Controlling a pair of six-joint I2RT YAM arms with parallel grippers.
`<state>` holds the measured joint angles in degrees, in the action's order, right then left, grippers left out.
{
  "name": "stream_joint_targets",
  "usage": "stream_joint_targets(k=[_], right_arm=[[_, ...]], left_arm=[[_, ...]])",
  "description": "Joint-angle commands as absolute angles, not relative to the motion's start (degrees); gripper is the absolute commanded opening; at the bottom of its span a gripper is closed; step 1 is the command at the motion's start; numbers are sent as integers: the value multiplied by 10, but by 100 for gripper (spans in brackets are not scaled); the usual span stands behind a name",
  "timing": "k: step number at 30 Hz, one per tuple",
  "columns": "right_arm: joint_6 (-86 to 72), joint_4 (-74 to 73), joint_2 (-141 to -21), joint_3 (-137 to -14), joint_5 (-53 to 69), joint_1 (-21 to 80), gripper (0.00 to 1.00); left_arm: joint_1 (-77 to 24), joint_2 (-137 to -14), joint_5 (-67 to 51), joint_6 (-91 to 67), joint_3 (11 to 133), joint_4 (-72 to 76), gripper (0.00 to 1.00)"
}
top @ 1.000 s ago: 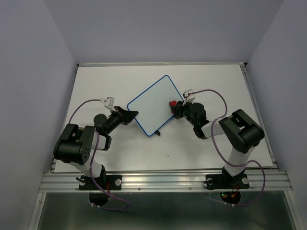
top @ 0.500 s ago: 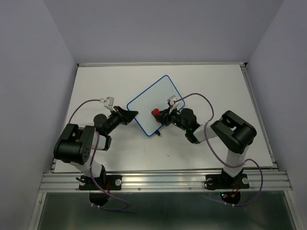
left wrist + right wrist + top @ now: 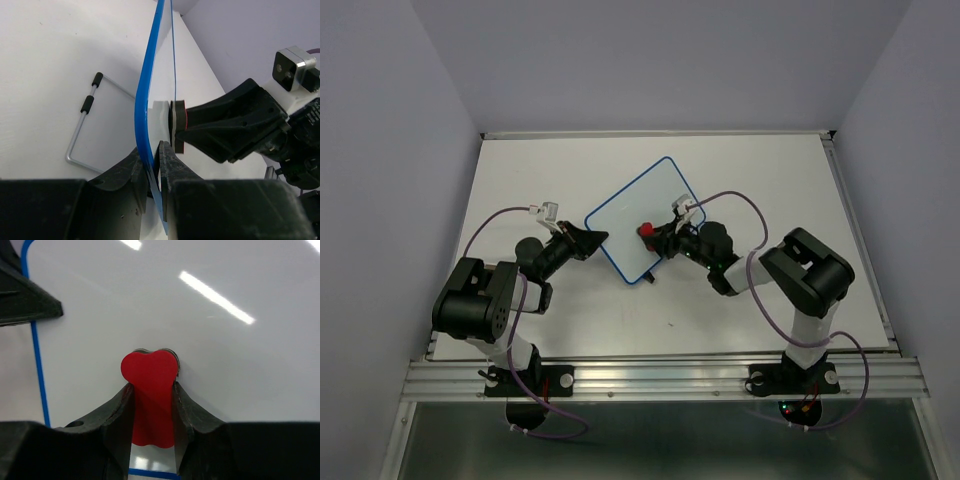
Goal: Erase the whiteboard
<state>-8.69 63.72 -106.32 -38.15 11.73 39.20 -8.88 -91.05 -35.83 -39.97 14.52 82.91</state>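
Showing the whiteboard (image 3: pixel 642 220) as a small white rectangle with a thin blue rim and rounded corners, held tilted and turned diagonally above the table (image 3: pixel 780 190) between the two arms. Its face reads as plain glossy white in the top and right wrist views, with streaks of reflected ceiling light.

The left gripper (image 3: pixel 595 240) sits at the board's left corner. In the left wrist view its two fingers (image 3: pixel 172 170) are closed on the blue rim, one on each side of it. The right gripper (image 3: pixel 660 240) reaches over the board's near-right half and is clamped on a red heart-shaped eraser (image 3: pixel 646 232), which stands at the board's middle. In the right wrist view the fingers (image 3: pixel 117 410) pinch the eraser's flanks, hiding its lower sides.

A bent wire foot (image 3: pixel 85 130) with two black sleeves lies on the table under the board's back, visible only from the left wrist.

From the left wrist the board is seen edge-on, so its face is hard to read. The eraser's dark pad appears to meet the surface there, though actual contact cannot be confirmed. The board's near edge is cut off in both wrist views.
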Motion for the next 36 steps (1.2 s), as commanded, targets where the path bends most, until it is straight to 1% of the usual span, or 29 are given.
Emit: stream_joint_targets(k=[1, 6, 12, 14, 15, 23, 27, 29, 32, 36], right_arm=[[-91, 638, -1063, -373, 84, 331, 1], [-85, 621, -1065, -388, 97, 260, 1], [-79, 611, -1073, -402, 95, 236, 1], [-83, 608, -1077, -409, 119, 236, 1], [-87, 613, -1080, -408, 156, 236, 1], [-73, 605, -1079, -398, 180, 316, 2], [-71, 592, -1086, -399, 185, 395, 2], [-74, 597, -1089, -396, 184, 418, 2], [-80, 593, -1086, -400, 183, 426, 2], [-65, 580, -1064, -398, 128, 426, 2]], left_arm=[[-93, -929, -358, -342, 146, 913, 0], [-93, -927, -355, -343, 145, 911, 0], [-93, -926, -354, -341, 145, 910, 0], [-93, -927, -354, -343, 145, 909, 0], [-93, -926, -354, -342, 145, 910, 0], [-93, -926, -354, -342, 146, 908, 0], [-93, -928, -350, -341, 148, 904, 0], [-93, -928, -351, -340, 148, 904, 0], [-93, -927, -352, -339, 146, 908, 0], [-93, -925, -349, -340, 143, 909, 0]])
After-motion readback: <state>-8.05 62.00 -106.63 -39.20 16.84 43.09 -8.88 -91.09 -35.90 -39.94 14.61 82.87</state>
